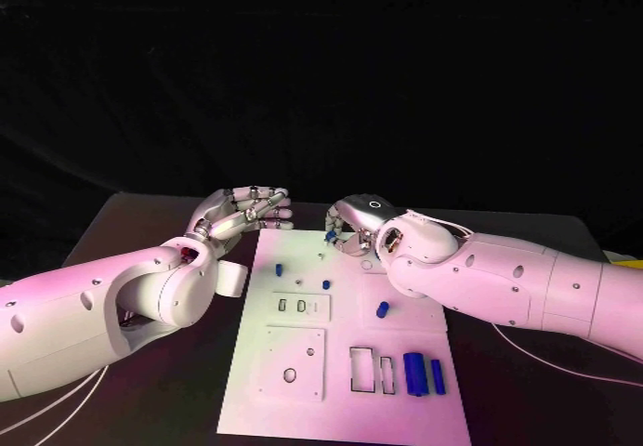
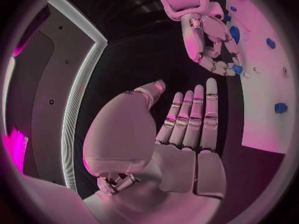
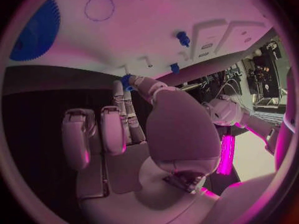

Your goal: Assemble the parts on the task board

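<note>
**Fingers on a small blue part at the board's far edge**

Fingers (image 3: 127,92) of the right hand (image 1: 357,221) are closed around a small blue part (image 3: 126,79), pinched at their tips; the left wrist view shows the same blue piece (image 2: 237,68) at those fingertips, just over the far edge of the task board (image 1: 302,395). The rest of that hand's fingers are curled in beside the pinch. Whether the part is already seated in a hole or only held above the plate cannot be told.

The left hand (image 1: 248,212) hovers just left of the board's far corner, holding nothing; its fingers (image 2: 193,117) lie straight and close together, thumb apart (an idle, waiting pose, by the look of it).

Outward on the white plate: two small blue pegs (image 1: 281,270) stand in its far-left part, another blue piece (image 1: 382,309) lies right of centre, and two longer blue cylinders (image 1: 415,372) lie side by side near the near-right corner, next to a rectangular outline. Several slots and round holes are unfilled. The black surface (image 1: 134,223) carries the board.

Judgement: the step in hand is the placing of one small part at the far end of the board, with much of the assembly left. The next move calls for lining the part up with its socket and pressing it straight down; a tilted peg would likely jam or slip from such a slight pinch.
</note>
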Robot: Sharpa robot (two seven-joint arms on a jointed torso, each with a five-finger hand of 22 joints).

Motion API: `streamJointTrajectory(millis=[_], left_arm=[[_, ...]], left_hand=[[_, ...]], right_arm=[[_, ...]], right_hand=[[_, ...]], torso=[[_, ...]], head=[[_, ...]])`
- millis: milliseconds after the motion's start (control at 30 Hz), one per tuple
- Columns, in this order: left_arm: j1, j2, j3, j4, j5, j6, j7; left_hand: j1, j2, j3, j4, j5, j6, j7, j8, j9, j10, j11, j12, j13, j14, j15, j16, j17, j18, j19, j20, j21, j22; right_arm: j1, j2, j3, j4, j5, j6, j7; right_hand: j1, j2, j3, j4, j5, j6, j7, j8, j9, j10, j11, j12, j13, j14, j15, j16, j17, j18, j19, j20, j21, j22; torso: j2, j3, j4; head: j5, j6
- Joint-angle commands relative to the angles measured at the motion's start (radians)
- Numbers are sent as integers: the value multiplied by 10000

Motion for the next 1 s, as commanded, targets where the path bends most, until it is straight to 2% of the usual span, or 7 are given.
streamJointTrajectory(millis=[33, 167, 500, 1000], left_arm=[[40, 35, 9, 6, 41, 91, 68], [72, 44, 8, -28, 41, 81, 55], [107, 61, 7, -54, 41, 66, 54], [142, 75, 7, -23, 41, 74, 51]], left_hand=[[-54, 40, -5, -54, -25, -63, 359, -56, -6, -62, -16, -47, 0, -11, -37, 11, 9, 84, -35, 3, 22, -6], [-54, 40, -5, -54, -25, -63, 359, -56, -6, -62, -16, -47, 0, -11, -37, 11, 9, 84, -35, 3, 22, -6], [-52, 40, -3, -60, -26, -63, 358, -55, -5, -63, -17, -48, 0, -7, -38, 12, 15, 86, -34, 4, 28, -5], [-54, 40, -3, -64, -27, -61, 356, -53, -4, -61, -19, -47, 0, -2, -40, 15, 21, 88, -33, 5, 34, -4]], right_arm=[[-37, 55, 2, -50, 2, 101, 50], [-74, 124, 2, -115, 17, 106, 66], [-114, 224, 1, -213, 14, 149, 58], [-171, 537, -4, -640, 19, 340, 87]], right_hand=[[-19, 89, 70, 3, 12, -90, 35, -27, 18, -84, 21, -23, 11, 390, -5, 37, 9, -140, 198, -42, 45, 1272], [-19, 89, 70, 3, 12, -90, 35, -27, 18, -84, 21, -23, 11, 390, -5, 37, 9, -140, 198, -42, 45, 1272], [-20, 92, 73, 1, 1, -106, 43, -36, 23, -91, 26, -24, 13, 391, 0, 41, 10, -140, 199, -38, 45, 1274], [-59, 64, 60, 6, -45, -174, 67, -80, 41, -139, 50, -38, 17, 383, 20, 37, -20, -126, 159, -21, 8, 1216]], torso=[[-5, -2, -5], [-8, 10, -19], [2, 5, -7], [19, -4, -4]], head=[[29, -37], [67, -45], [108, -47], [115, -87]])
